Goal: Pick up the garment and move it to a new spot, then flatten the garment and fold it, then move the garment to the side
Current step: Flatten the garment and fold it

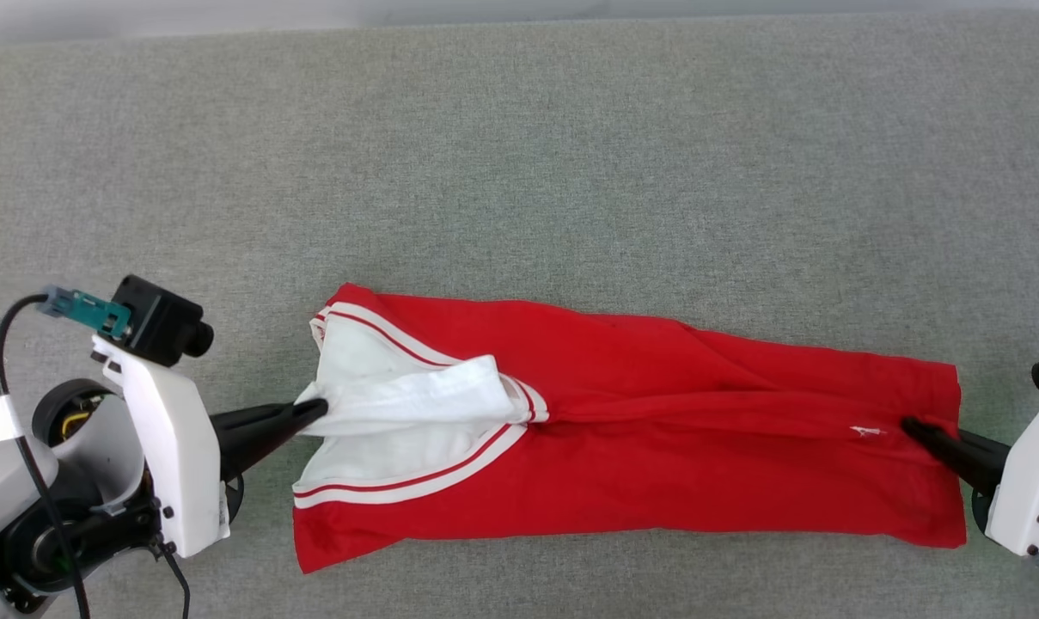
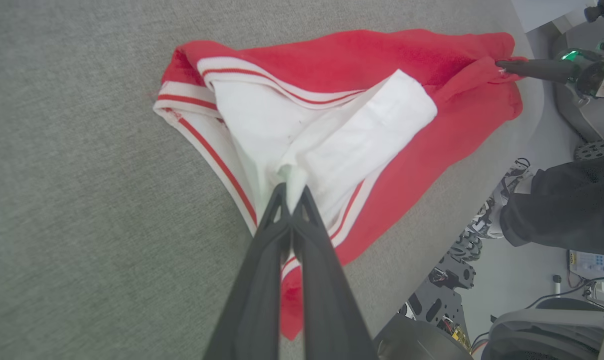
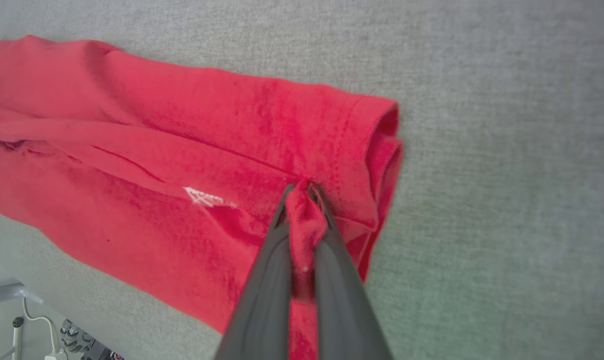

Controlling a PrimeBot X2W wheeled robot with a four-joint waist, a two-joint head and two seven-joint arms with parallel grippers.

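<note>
The garment (image 1: pixel 657 413) lies stretched lengthwise across the grey table, red with white sleeves and striped trim at its left end; its lettering is hidden. At that left end my left gripper (image 1: pixel 317 411) is shut on a pinch of the white sleeve cloth. In the left wrist view the garment (image 2: pixel 431 65) spreads away from my left gripper (image 2: pixel 292 187), white fabric caught between the tips. My right gripper (image 1: pixel 910 425) is shut on the red hem at the right end. The right wrist view has my right gripper (image 3: pixel 304 192) with a bunched red fold of the garment (image 3: pixel 182 150) between its fingers.
The grey felt-covered table (image 1: pixel 519 155) stretches wide behind the shirt. Its front edge runs close below the cloth. Beyond that edge, in the left wrist view, a person's dark trouser leg (image 2: pixel 561 210) and robot base parts (image 2: pixel 446 295) stand on the floor.
</note>
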